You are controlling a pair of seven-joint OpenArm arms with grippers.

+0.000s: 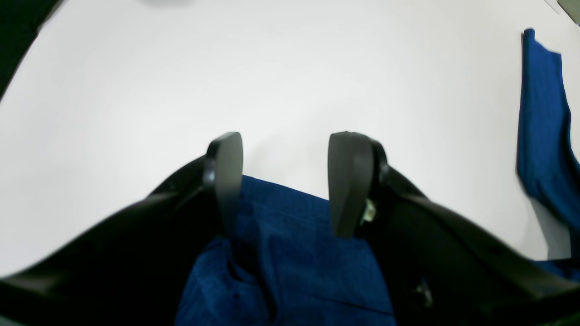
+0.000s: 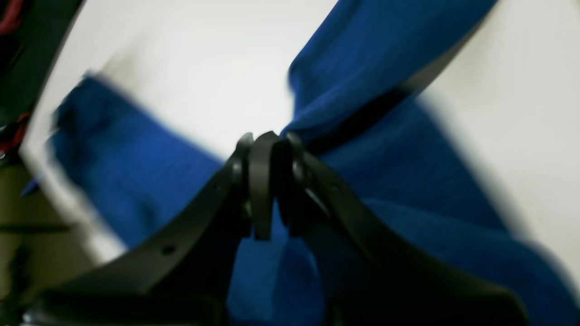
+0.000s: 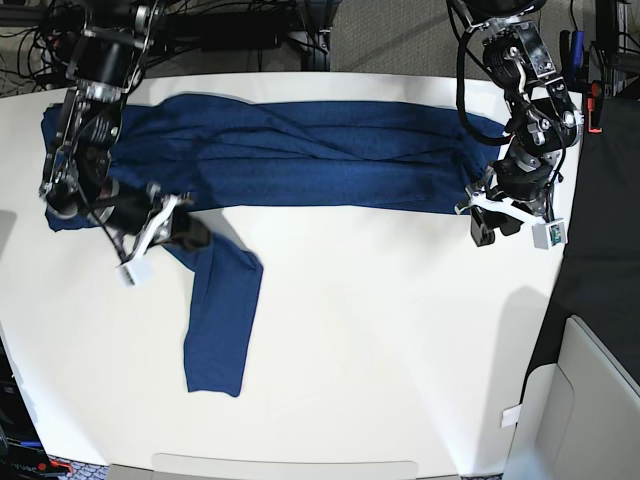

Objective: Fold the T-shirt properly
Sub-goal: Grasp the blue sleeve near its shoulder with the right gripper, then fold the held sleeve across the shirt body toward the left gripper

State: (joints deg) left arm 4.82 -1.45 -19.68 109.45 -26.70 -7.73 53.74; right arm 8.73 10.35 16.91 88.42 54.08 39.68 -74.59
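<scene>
Two arms: right fingers (image 2: 267, 181) pinch T-shirt (image 3: 330, 160) sleeve; left fingers (image 1: 290, 181) gape over hem; long axis spans surface (image 3: 380, 330).

Even bright overhead light; tabletop (image 3: 350, 330) glares white. Right wrist view motion-blurred; both wrist views bowed at edges.

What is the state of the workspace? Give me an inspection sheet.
Surface: white table, bare in front.
Job's things: T-shirt spread across the far side, one sleeve trailing toward the near edge.
Clutter: nothing seen.
Grippers: right gripper shut on the cloth by the sleeve; left gripper open over the shirt's edge.
Cables: black bundles behind the table.
Surroundings: grey floor.
</scene>
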